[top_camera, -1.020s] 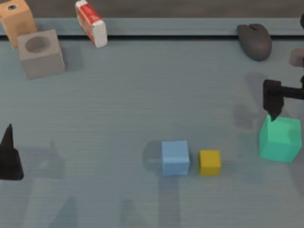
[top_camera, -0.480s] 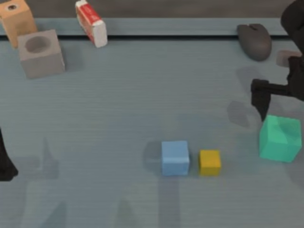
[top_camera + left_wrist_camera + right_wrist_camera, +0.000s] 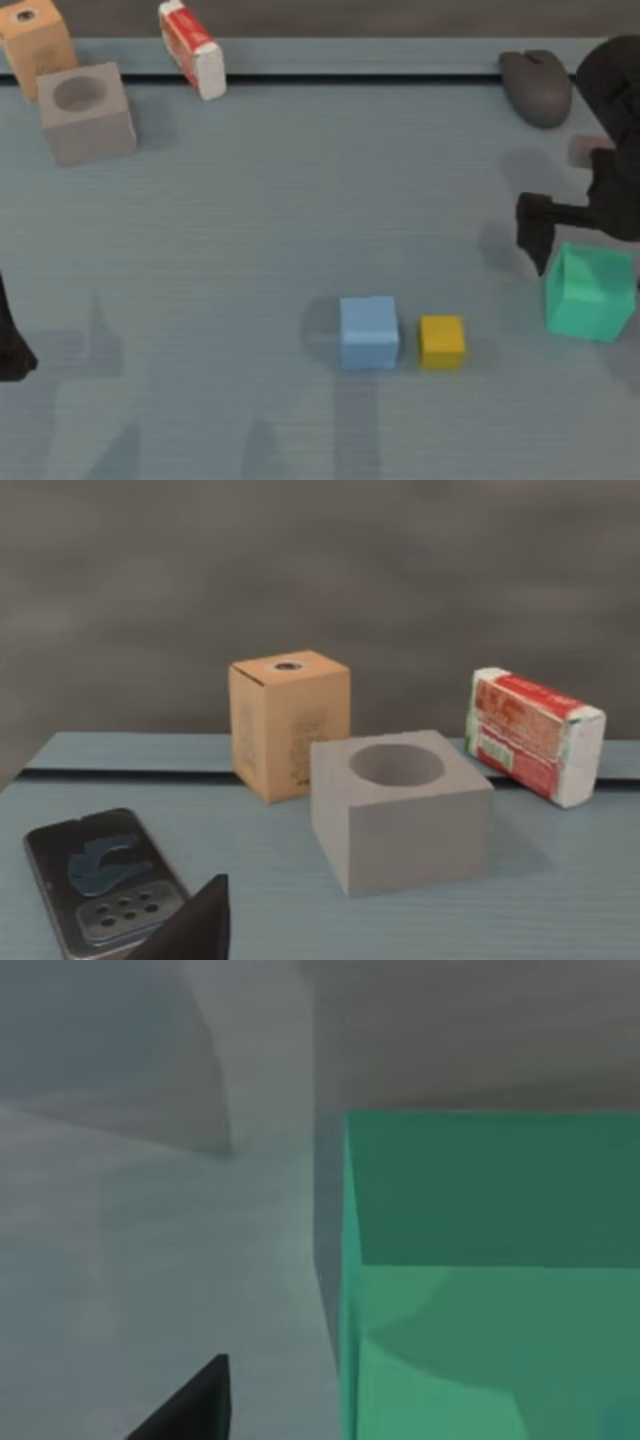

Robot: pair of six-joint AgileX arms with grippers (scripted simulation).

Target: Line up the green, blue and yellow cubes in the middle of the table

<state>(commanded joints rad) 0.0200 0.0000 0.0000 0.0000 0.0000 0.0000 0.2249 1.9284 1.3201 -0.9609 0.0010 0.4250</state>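
The green cube [image 3: 590,292] stands at the right side of the table [image 3: 300,200]. My right gripper [image 3: 590,240] hovers open over the cube's far edge, one dark finger [image 3: 535,235] hanging just left of it. In the right wrist view the green cube [image 3: 490,1280] fills the picture beside that finger [image 3: 195,1405]; the other finger is hidden. The blue cube [image 3: 368,332] and the smaller yellow cube [image 3: 441,341] sit side by side near the middle front. My left gripper [image 3: 8,345] is parked open at the left edge.
A grey block with a round hole [image 3: 87,112], a tan wooden block [image 3: 35,40] and a red-and-white box [image 3: 192,48] stand at the back left. A dark mouse [image 3: 537,87] lies at the back right. A flat dark device [image 3: 100,880] shows in the left wrist view.
My right gripper has slid left, so its visible finger now hangs off the green cube's left side. The left arm drew back to the left edge. The cubes have not moved.
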